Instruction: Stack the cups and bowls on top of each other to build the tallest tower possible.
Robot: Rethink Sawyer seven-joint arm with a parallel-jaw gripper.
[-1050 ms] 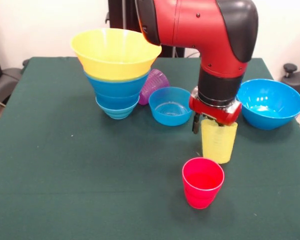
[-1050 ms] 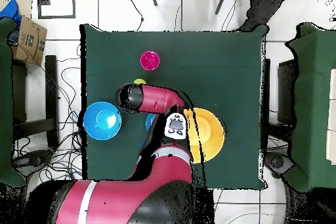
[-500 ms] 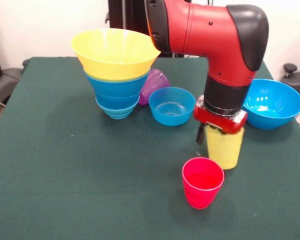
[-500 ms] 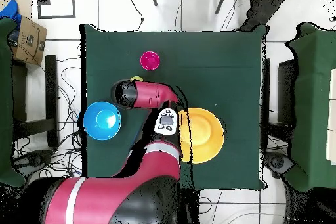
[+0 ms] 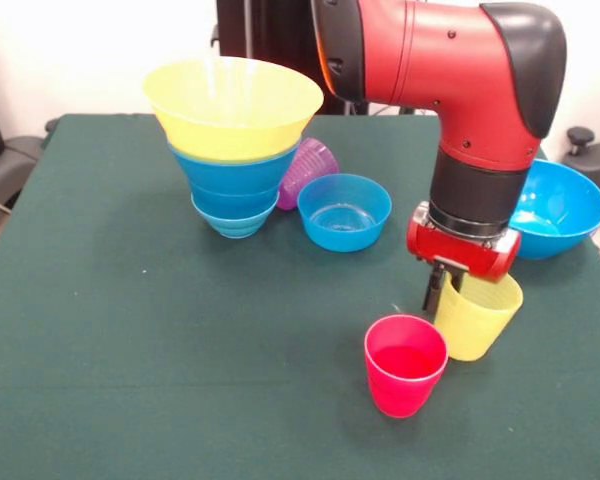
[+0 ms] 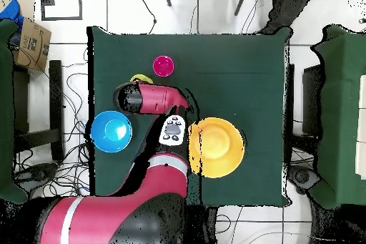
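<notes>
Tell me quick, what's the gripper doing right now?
Gripper: closed on the yellow cup, which is tilted beside the red cup.

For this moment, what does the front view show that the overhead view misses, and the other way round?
Only the front view shows the purple cup lying behind the tower, the small blue bowl beside it, the tower's blue layers under the yellow bowl, and the gripper at the tilted yellow cup.

Only the overhead view shows the whole table, the floor cables and a cardboard box.

Both show the red cup, the large blue bowl, the yellow bowl and the arm.
</notes>
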